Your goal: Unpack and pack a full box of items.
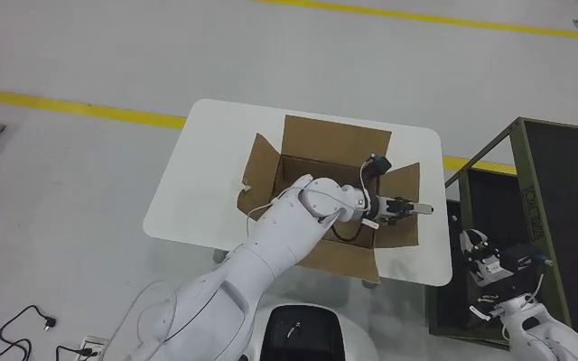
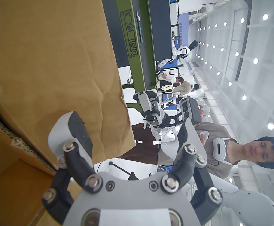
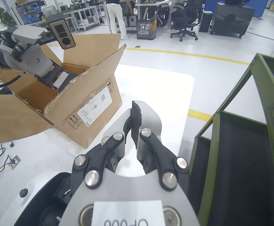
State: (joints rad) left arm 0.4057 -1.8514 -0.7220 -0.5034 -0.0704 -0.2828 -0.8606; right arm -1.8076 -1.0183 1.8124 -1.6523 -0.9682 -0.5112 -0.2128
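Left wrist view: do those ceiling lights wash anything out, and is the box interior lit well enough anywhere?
Left wrist view: the ceiling lights are bright spots, yet the box flap beside the left tool is evenly lit, without glare. Top view: the box interior is shaded and mostly covered by the left arm. Right wrist view: even light, part of the interior visible.

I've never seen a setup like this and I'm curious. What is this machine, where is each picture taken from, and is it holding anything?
It is a white two-armed robot at a white table. One picture looks down from above its arms; the other two come from cameras on its wrists, so each shows its own hand close up. An open cardboard box stands on the table. The left hand is open and empty, beside one box flap. The right hand is shut on nothing, off to the side near a green cart.
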